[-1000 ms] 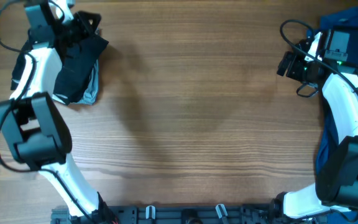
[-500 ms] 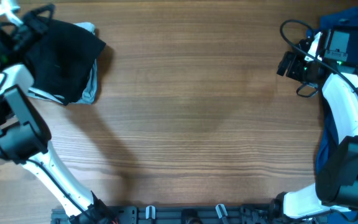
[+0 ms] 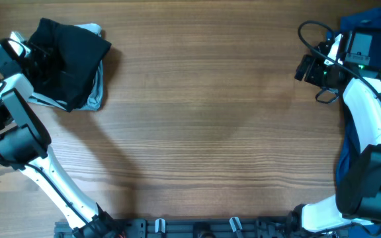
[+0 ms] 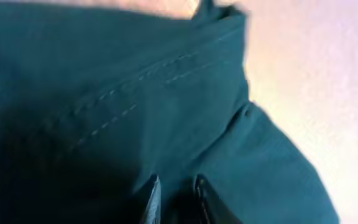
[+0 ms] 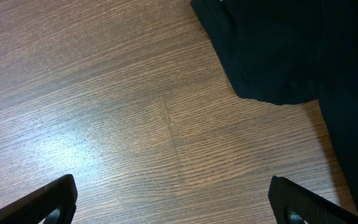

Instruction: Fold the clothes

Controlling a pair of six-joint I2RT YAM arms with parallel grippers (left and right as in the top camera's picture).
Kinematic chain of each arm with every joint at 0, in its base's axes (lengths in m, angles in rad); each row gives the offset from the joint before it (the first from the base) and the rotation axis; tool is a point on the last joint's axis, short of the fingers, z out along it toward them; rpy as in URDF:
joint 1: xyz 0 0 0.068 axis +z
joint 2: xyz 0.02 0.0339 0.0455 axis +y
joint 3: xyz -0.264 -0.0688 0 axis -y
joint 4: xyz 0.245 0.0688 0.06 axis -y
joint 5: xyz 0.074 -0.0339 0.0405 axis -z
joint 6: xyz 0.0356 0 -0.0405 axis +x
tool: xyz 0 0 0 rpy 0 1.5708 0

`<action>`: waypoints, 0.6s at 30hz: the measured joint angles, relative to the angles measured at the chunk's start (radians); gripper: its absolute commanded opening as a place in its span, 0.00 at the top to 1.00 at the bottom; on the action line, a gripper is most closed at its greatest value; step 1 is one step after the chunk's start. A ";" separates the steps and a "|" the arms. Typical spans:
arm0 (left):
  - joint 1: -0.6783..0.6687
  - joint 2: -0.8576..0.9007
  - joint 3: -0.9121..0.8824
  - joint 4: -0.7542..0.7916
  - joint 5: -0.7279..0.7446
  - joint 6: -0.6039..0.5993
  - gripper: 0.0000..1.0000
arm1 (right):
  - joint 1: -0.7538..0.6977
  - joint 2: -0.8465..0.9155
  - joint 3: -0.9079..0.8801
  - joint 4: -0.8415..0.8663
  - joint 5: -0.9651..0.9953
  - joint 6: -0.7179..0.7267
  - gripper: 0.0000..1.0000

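A dark teal-black garment (image 3: 71, 59) lies bunched at the table's far left, on top of a light grey-blue garment (image 3: 96, 96). My left gripper (image 3: 37, 61) is at the pile's left side. In the left wrist view its fingers (image 4: 178, 199) are nearly together, resting against the dark garment (image 4: 135, 93). My right gripper (image 3: 304, 68) hovers at the far right, open wide and empty (image 5: 173, 205) over bare wood. A heap of dark blue clothes (image 3: 369, 20) lies behind it, and its edge shows in the right wrist view (image 5: 278, 50).
The wooden table (image 3: 210, 132) spans the view. Blue cloth hangs along the right edge (image 3: 349, 152) beside the right arm. A rail with clips (image 3: 197, 228) runs along the front edge.
My left arm has swung from above the pile to its left side, and the dark garment's left part has been drawn in. The right arm has not moved.
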 measured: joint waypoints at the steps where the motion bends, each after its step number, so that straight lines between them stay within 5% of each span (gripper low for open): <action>1: 0.003 0.000 -0.001 0.031 0.019 0.007 0.83 | 0.000 0.000 0.000 0.000 0.000 0.000 0.00; 6: 0.006 -0.155 -0.011 0.096 0.080 -0.016 0.82 | 0.000 0.000 0.000 0.001 0.000 0.000 0.01; 11: -0.069 -0.576 0.007 -0.150 -0.016 -0.019 0.78 | 0.000 0.000 0.000 0.000 0.000 0.000 0.00; 16: -0.211 -0.595 0.004 -0.303 -0.115 -0.019 0.73 | 0.000 0.000 0.000 0.000 0.000 0.000 0.01; 18: -0.248 -0.586 0.001 -0.365 -0.142 0.007 0.82 | 0.000 0.000 0.000 0.000 0.000 0.000 0.00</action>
